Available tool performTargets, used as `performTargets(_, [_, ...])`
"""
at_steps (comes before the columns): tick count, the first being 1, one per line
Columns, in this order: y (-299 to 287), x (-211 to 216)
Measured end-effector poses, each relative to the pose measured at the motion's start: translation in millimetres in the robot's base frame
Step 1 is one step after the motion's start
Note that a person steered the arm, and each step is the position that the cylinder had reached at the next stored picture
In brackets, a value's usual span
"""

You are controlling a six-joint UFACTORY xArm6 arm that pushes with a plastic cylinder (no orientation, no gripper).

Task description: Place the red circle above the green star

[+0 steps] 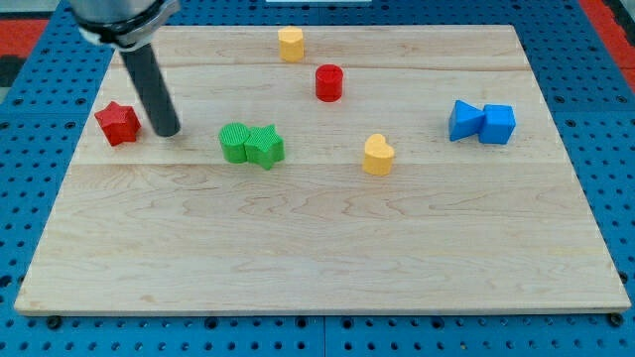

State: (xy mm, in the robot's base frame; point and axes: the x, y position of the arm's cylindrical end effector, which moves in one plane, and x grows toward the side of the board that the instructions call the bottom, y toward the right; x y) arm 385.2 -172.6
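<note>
Fingers are none, only my tip [167,131] beside the red star [118,123]; one red circle [328,82] sits up-right of the green star [264,146], plus one green circle [235,143], two yellow, two blue blocks.

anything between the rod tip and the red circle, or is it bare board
Bare board. In the camera view, the straight line from my tip to the red circle passes just above the green pair, round block and green star; only board.
</note>
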Motion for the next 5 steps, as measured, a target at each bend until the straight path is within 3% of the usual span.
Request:
performTargets(2, [92.6, -90.4])
performTargets(5, [220.4, -95.8])
